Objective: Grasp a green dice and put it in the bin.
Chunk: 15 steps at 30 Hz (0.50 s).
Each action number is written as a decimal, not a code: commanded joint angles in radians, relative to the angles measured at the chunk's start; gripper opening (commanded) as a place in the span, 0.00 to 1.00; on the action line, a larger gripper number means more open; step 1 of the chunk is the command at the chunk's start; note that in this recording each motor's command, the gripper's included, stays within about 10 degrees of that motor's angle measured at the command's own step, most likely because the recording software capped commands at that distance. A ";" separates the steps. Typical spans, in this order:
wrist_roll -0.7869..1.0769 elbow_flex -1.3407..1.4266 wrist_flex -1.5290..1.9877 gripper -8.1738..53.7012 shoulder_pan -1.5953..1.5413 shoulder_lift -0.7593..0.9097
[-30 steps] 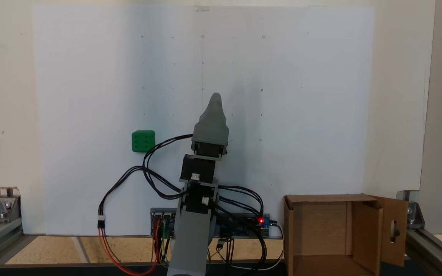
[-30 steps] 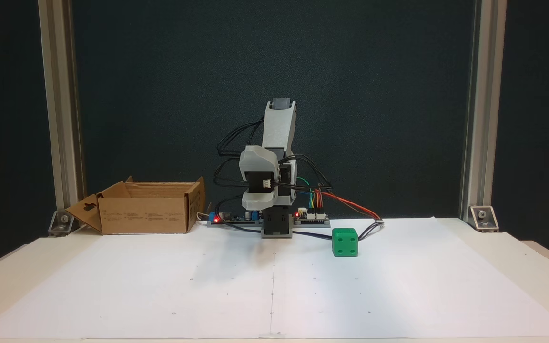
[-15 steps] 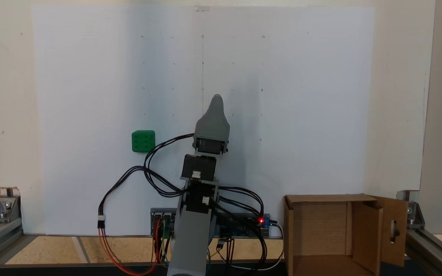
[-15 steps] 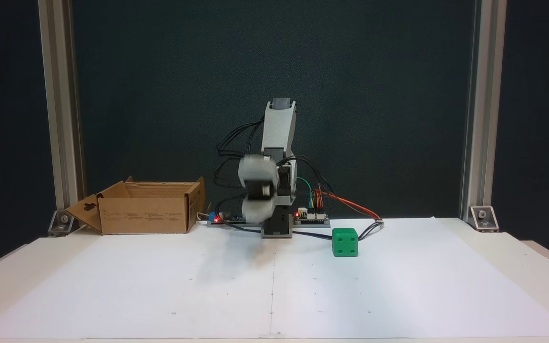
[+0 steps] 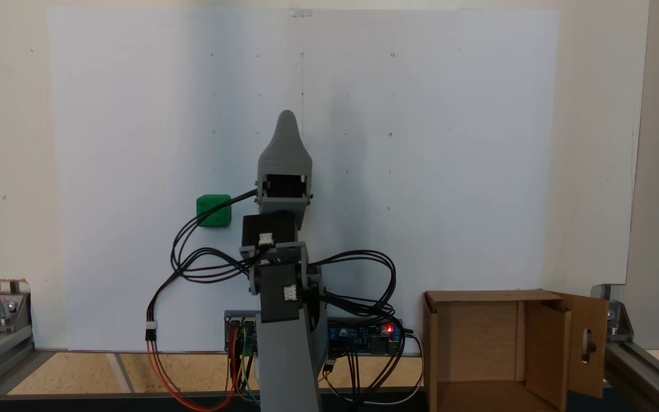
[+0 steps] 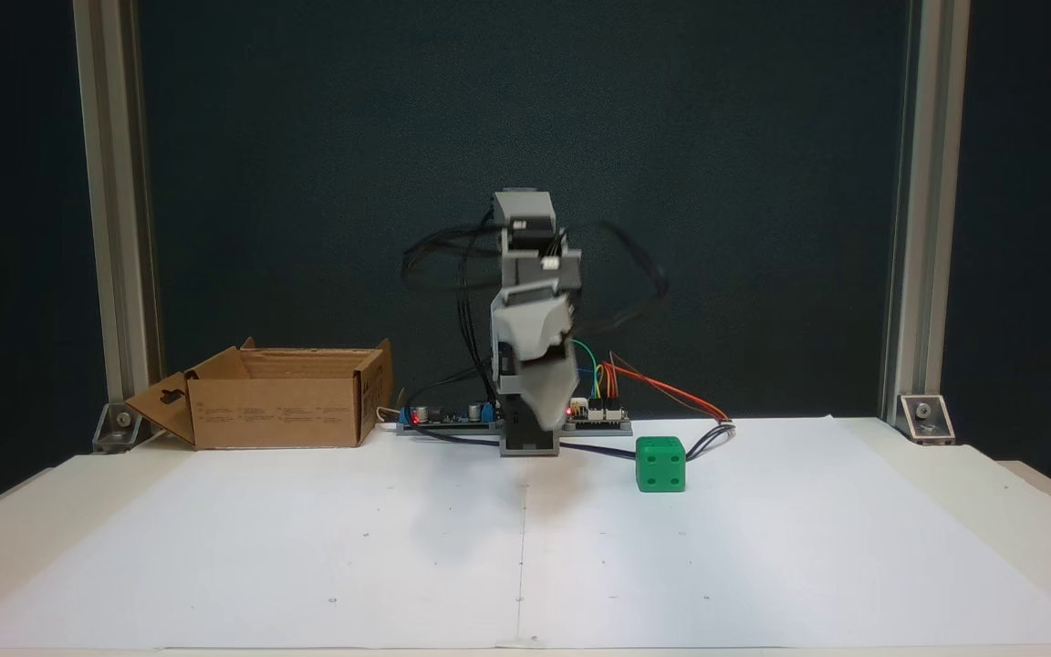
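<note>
The green dice (image 5: 213, 210) (image 6: 660, 464) rests on the white paper, apart from the arm, and a black cable crosses in front of it in a fixed view. My grey gripper (image 5: 287, 118) (image 6: 550, 422) hangs above the paper, pointing down and away from the base. It is to the right of the dice in a fixed view (image 5: 287, 118) and to its left in the other. Motion blur and the single tip that shows hide how the jaws stand. The bin (image 5: 478, 343) (image 6: 279, 411), a brown cardboard box with open flaps, stands at the table's base-side corner, far from the dice.
Controller boards (image 5: 364, 335) (image 6: 598, 417) with lit red LEDs and loops of cable (image 5: 192, 269) lie around the arm's base. Aluminium frame posts (image 6: 115, 219) (image 6: 918, 219) stand at the table's corners. The white paper sheet (image 6: 525, 547) spreads wide in front of the arm.
The arm has swung toward the dice's side and reached further out, with the wrist lifted and the cables whipping. The dice and the box have not moved.
</note>
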<state>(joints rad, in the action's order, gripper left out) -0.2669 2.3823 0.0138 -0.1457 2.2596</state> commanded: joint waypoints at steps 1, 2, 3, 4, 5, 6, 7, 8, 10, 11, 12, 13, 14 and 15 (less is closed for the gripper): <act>-0.093 -0.069 0.038 0.82 -0.017 0.100; -0.175 -0.133 0.184 0.82 -0.084 0.095; -0.199 -0.158 0.225 0.82 -0.103 0.095; -0.218 -0.181 0.287 0.82 -0.121 0.094; -0.238 -0.204 0.354 0.82 -0.140 0.094; -0.252 -0.227 0.417 0.82 -0.160 0.094; -0.261 -0.245 0.483 0.82 -0.183 0.094; -0.265 -0.261 0.543 0.82 -0.207 0.094; -0.287 -0.291 0.662 0.82 -0.229 0.092; -0.301 -0.310 0.724 0.82 -0.230 0.080; -0.307 -0.337 0.787 0.82 -0.235 0.061; -0.313 -0.376 0.846 0.82 -0.236 0.037; -0.318 -0.414 0.903 0.82 -0.244 0.014; -0.325 -0.459 0.963 0.82 -0.249 -0.017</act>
<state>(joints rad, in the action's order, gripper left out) -0.5123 2.0110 0.8805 -0.3835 2.2488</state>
